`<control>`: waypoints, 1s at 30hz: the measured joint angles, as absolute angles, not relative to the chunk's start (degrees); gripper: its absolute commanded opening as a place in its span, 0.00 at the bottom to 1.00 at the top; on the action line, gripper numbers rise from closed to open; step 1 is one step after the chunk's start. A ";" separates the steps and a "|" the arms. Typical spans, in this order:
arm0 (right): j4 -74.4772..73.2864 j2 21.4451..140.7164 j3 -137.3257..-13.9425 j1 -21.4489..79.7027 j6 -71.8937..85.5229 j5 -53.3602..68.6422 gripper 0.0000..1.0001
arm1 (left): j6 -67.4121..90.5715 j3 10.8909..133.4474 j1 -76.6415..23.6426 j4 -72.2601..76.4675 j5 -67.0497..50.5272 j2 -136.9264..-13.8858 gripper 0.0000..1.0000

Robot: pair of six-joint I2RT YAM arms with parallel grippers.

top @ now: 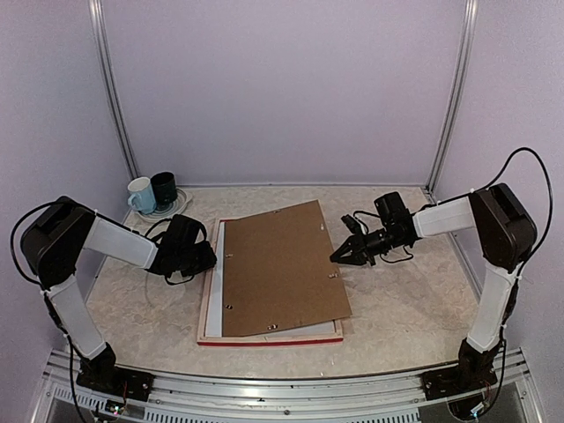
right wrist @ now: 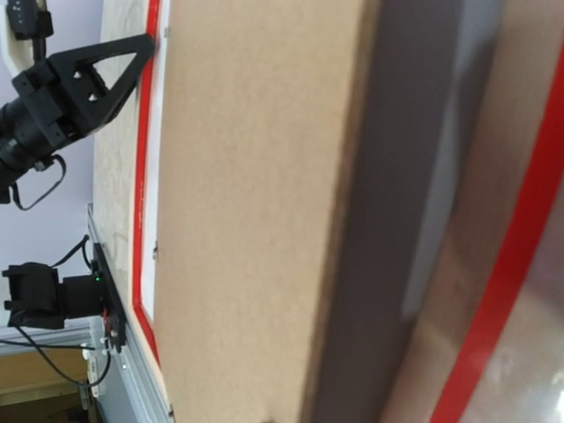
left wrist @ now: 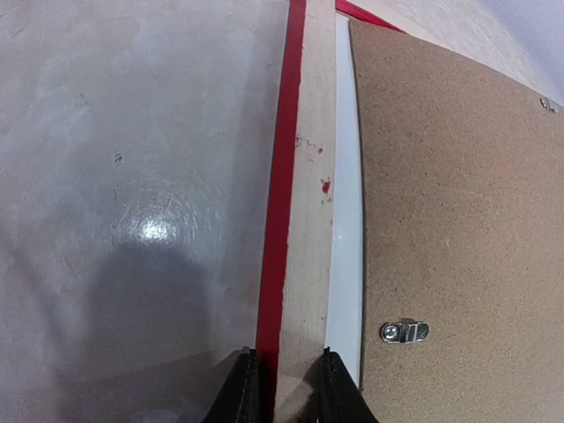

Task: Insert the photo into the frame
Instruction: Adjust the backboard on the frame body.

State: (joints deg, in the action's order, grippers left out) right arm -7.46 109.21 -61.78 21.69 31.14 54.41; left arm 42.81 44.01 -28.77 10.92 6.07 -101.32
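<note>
Left hand point(left wrist: 286, 385) clamps the frame point(left wrist: 308, 220) by its left rail, centre-left; right hand point(top: 344, 254), closed, meets the skewed backing board point(top: 282, 264) at its right edge.

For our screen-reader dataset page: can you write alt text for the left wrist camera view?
The left gripper grips the frame by its pale wood rail, red face down on the table. Right of the rail lie a white strip, likely the photo, and the brown backing board with a metal clip.
</note>
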 measured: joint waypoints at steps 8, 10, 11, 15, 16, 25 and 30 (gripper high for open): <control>-6.07 109.78 -62.02 23.59 33.08 52.71 0.00 | 42.17 43.99 -28.97 11.00 6.07 -101.32 0.18; -6.02 109.78 -62.00 24.12 33.98 52.25 0.00 | 42.17 43.99 -28.97 11.00 6.11 -101.32 0.18; -5.96 109.78 -61.93 24.38 34.52 51.99 0.00 | 42.19 43.97 -28.97 11.00 6.22 -101.32 0.18; -4.43 109.34 -60.55 24.93 36.29 51.03 0.00 | 42.35 43.86 -28.99 11.00 6.35 -101.27 0.17; -3.88 108.99 -59.81 24.99 36.84 50.72 0.00 | 42.41 43.77 -28.99 11.07 6.35 -101.25 0.17; -1.87 106.94 -56.69 25.12 38.98 50.09 0.00 | 43.20 43.03 -28.99 12.43 6.37 -101.19 0.18; -1.45 106.94 -56.60 26.02 39.79 49.80 0.03 | 43.31 42.89 -28.99 12.73 6.35 -101.19 0.18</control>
